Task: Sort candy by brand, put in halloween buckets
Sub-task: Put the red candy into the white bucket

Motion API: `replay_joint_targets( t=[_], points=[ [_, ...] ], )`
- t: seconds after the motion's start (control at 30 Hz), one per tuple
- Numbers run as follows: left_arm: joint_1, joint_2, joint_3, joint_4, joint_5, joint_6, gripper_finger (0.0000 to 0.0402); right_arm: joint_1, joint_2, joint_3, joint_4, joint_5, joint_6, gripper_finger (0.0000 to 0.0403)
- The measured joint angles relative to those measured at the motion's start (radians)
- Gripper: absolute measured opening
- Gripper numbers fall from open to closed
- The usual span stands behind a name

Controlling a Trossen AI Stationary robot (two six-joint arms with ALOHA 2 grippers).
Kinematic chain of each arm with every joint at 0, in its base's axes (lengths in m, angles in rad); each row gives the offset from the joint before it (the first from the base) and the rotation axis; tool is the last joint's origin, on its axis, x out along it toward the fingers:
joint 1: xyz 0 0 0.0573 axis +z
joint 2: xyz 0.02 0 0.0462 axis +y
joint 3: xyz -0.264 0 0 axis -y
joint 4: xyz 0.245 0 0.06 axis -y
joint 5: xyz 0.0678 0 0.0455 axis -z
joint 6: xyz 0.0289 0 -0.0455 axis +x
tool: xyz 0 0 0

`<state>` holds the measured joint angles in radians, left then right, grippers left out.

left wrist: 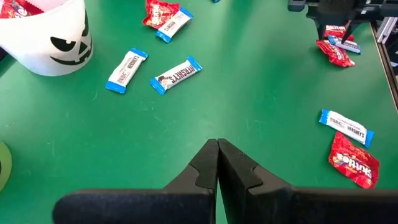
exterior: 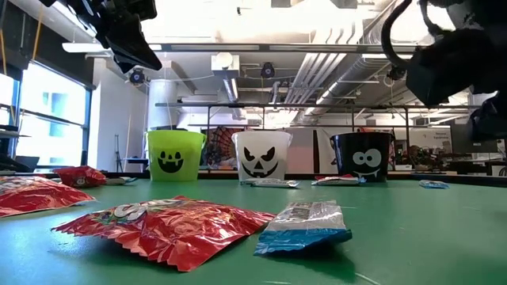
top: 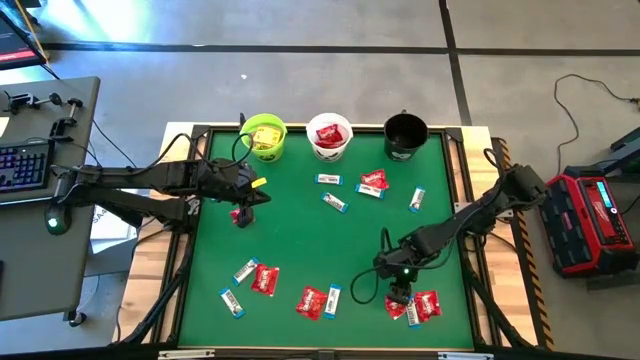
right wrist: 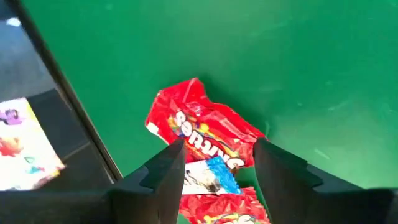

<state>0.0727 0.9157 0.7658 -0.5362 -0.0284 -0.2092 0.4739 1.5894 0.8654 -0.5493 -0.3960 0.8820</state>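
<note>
The right gripper hovered, fingers apart, over a blue bar between red packets; next, a clean pinch; the left gripper, fingers together, waited above the worktop.

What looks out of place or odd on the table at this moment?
Near the right tool, a blue-and-white bar lies wedged between two red packets, so two brands overlap in one small heap. Otherwise the buckets stand upright and nothing looks damaged.

Industrial lab/workshop: exposed ceiling ducts, concrete floor, side desk with keyboard, red equipment case.
</note>
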Motion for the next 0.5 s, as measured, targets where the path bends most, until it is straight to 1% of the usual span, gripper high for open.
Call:
replay_joint_targets(
  t=[0.17, 0.4, 0.5],
  points=[
    [0.0, 0.0, 0.0, 0.0, 0.0, -0.001, 0.0, 0.009, 0.0, 0.0, -0.01, 0.011, -0.062, 0.0176],
    [0.0, 0.0, 0.0, 0.0, -0.007, -0.009, 0.0, 0.09, 0.0, 0.0, -0.012, 0.153, -0.101, 0.0166],
    [0.0, 0.0, 0.0, 0.0, -0.008, -0.009, 0.0, 0.135, 0.0, 0.0, -0.015, 0.198, -0.138, 0.0165]
  ],
)
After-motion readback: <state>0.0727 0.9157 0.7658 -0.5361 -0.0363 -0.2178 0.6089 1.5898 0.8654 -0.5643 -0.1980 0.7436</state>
